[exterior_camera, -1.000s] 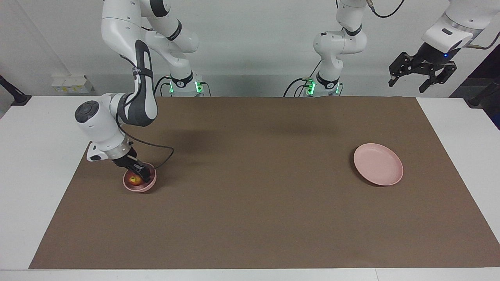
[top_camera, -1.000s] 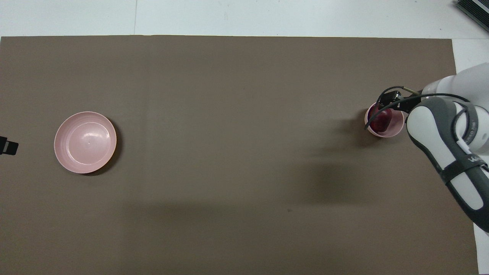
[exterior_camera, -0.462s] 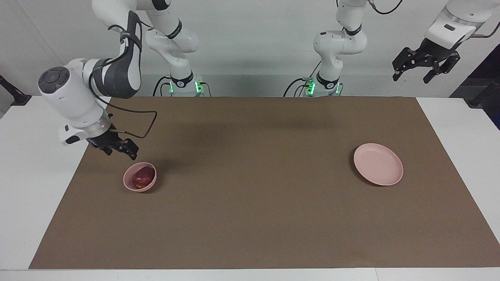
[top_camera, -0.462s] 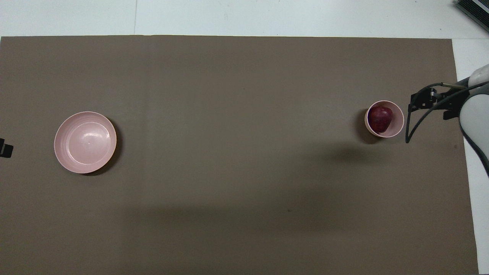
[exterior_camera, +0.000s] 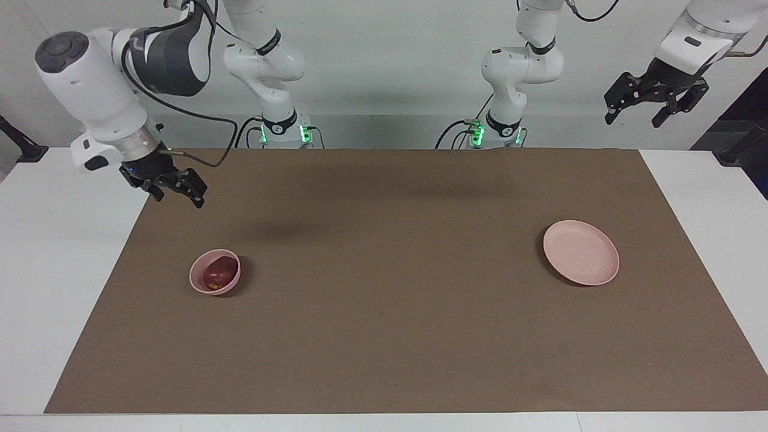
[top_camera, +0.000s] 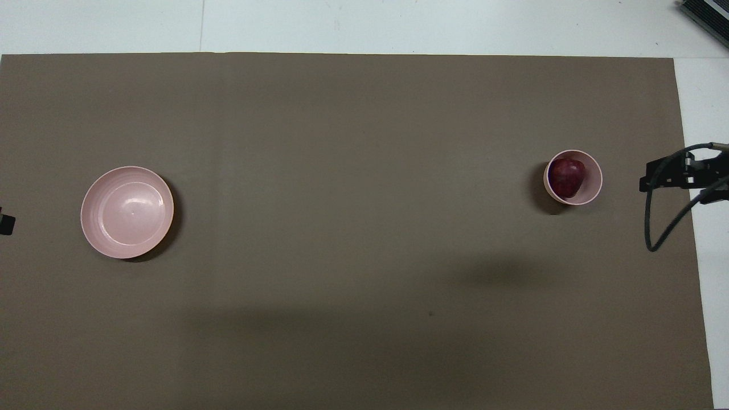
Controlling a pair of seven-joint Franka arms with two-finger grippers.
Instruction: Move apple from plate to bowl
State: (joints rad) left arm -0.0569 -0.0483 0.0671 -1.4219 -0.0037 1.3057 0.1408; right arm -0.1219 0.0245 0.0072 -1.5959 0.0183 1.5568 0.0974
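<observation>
The dark red apple lies in the small pink bowl toward the right arm's end of the table; both also show in the overhead view, the apple inside the bowl. The flat pink plate sits empty toward the left arm's end and shows in the overhead view. My right gripper is open and empty, raised over the mat's edge beside the bowl, apart from it. My left gripper is open and empty, and waits high off the table's end.
A brown mat covers most of the white table. The right arm's black cable hangs in a loop by its gripper. Only a tip of the left gripper shows in the overhead view.
My right gripper rose up and away toward the mat's edge. The apple stays in the bowl. The left gripper barely moved.
</observation>
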